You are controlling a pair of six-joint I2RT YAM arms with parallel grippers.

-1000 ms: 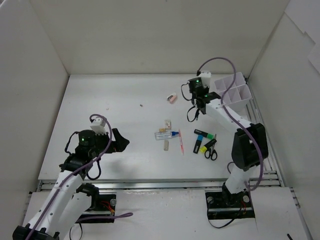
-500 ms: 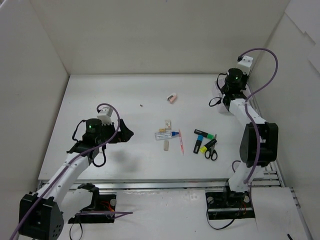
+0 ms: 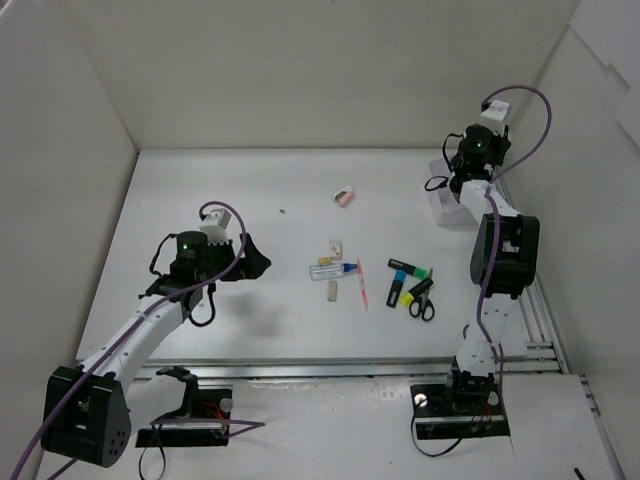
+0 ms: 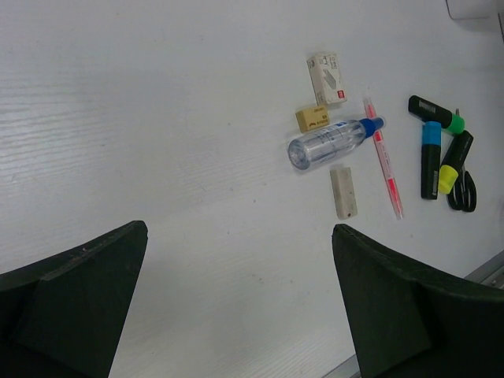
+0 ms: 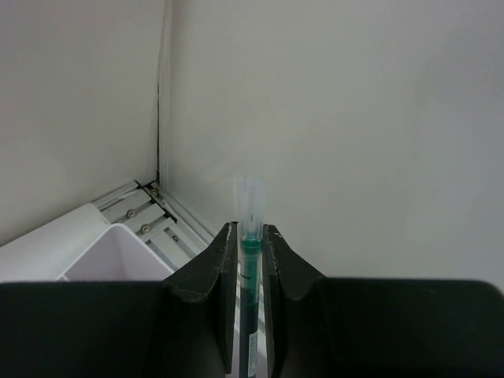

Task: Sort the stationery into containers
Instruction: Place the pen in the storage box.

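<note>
the table carries the white box at 2 o'clock, partly hidden by the right arm. the right gripper is raised over the box with its jaws pressed together, pinching a thin green pen that stands upright between them. in the wrist view only a corner of the box shows, at 8 o'clock, and the pen faces the wall. the left gripper hovers at 9 o'clock with its jaws spread wide, holding nothing.

unsorted stock lies at 4 o'clock of the table centre: clear tube, markers, scissors, red pen, erasers.

hazards:
- the pen is over the box. releasing here would likely drop it into a compartment.
- the pinch is narrow and sits high on a long pen, so a fast wrist turn may let it pivot or slip.
- the raised arm stands close to the wall, so a swing could strike it.
</note>
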